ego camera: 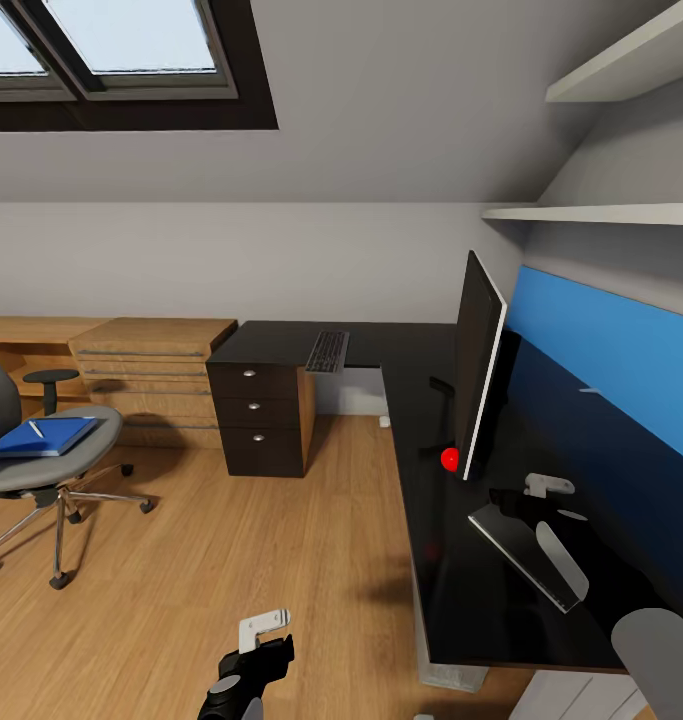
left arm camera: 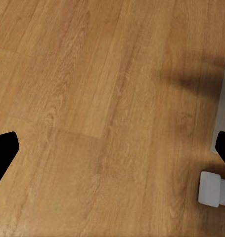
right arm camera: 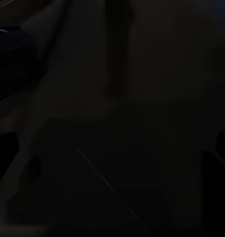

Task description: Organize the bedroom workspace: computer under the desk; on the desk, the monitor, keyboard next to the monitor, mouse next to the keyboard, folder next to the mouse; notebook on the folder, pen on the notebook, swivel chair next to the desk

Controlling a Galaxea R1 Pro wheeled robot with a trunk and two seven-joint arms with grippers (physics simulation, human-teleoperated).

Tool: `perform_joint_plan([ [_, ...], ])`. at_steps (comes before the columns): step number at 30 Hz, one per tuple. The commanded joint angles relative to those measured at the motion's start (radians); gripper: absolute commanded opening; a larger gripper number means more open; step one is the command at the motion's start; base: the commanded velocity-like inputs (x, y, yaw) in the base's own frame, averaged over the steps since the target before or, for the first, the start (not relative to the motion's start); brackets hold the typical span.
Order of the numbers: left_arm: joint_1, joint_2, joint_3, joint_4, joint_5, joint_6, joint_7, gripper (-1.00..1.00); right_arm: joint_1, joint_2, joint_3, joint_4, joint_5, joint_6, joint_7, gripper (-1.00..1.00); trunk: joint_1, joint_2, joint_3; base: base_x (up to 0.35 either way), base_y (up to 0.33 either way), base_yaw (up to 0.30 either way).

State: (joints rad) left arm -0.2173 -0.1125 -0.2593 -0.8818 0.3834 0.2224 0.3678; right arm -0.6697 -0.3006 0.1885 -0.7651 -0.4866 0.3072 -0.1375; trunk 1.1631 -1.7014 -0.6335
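Waiting on the chair [ego camera: 41,465] far left, the folder [ego camera: 43,437] needed moving; both grippers, left [ego camera: 264,630] and right [ego camera: 548,487], looked released.

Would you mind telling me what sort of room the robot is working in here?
It looks like an attic bedroom used as a home office: a sloped white ceiling with a dark-framed skylight, an L-shaped black desk carrying a monitor and keyboard, and a grey swivel chair on a light wood floor.

Left pincer [ego camera: 264,632] low with fingers spread; right pincer [ego camera: 541,490] raised, state unclear.
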Motion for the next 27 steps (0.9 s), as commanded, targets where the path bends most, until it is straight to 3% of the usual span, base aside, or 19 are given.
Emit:
perform_joint_plan([
  [1,-0.001,0.001,-0.003,-0.002,0.008,0.003,0.008,1.00,-0.001,-0.002,0.006,-0.002,-0.010,0.003,-0.010,1.00,0.000,-0.001,-0.001,0.000,0.000,0.000],
  [27,-0.001,0.000,-0.003,-0.007,0.009,0.003,0.008,1.00,-0.001,-0.003,0.006,-0.003,-0.010,0.003,-0.008,1.00,0.004,-0.008,-0.004,0.000,0.000,0.000],
])
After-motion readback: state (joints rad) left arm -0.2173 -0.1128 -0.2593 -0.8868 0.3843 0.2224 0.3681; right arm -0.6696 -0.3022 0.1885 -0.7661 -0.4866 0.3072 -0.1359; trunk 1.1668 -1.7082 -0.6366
